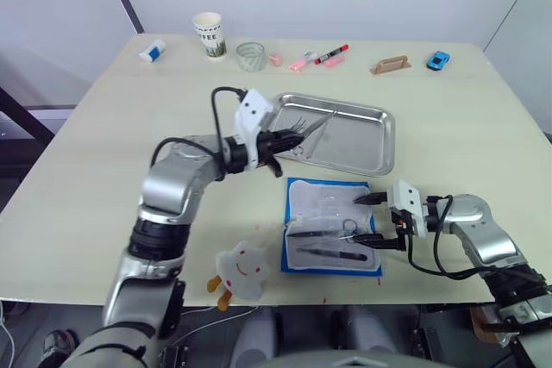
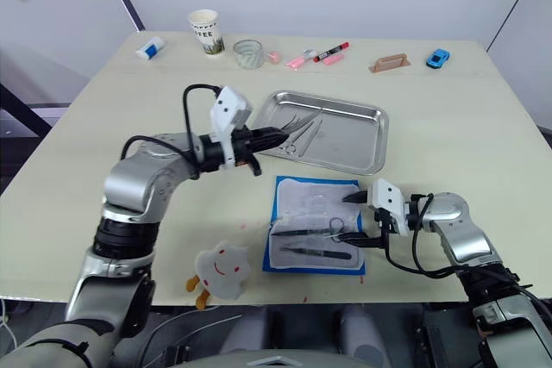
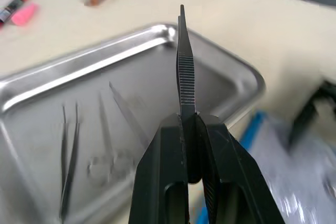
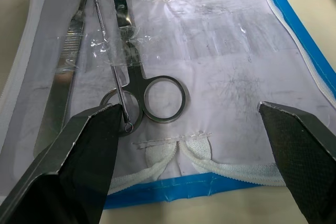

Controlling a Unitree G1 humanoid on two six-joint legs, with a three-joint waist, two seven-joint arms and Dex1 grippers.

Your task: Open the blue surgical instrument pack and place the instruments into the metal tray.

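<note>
1. Left wrist view: left gripper [image 3: 185, 124], jaws pinched on a ribbed tweezer [image 3: 183, 61] whose tip points away over the metal tray [image 3: 231, 61]. Three instruments lie on the tray floor: a second pair of tweezers [image 3: 68, 150], ring-handled scissors [image 3: 107, 150] and one slim straight blade-like tool [image 3: 128, 116].
2. Right wrist view: right gripper [image 4: 189, 129], jaws spread wide, hovers over the white lining of the blue surgical instrument pack [image 4: 231, 66]. Three tools lie here under clear film: a flat ribbed handle [image 4: 65, 77], a thin probe [image 4: 113, 72] and ring-handled scissors [image 4: 131, 66]. Their tips point away from the gripper and the rings lie near it.
3. Left eye view: the pack lies open and flat on the tabletop [image 1: 103, 152], between the tray and the near edge. Its long axis runs front to back, and the tools inside lie crosswise.
4. Tray's long axis runs left to right; the held tweezer sits over its left end, pointing right.
</note>
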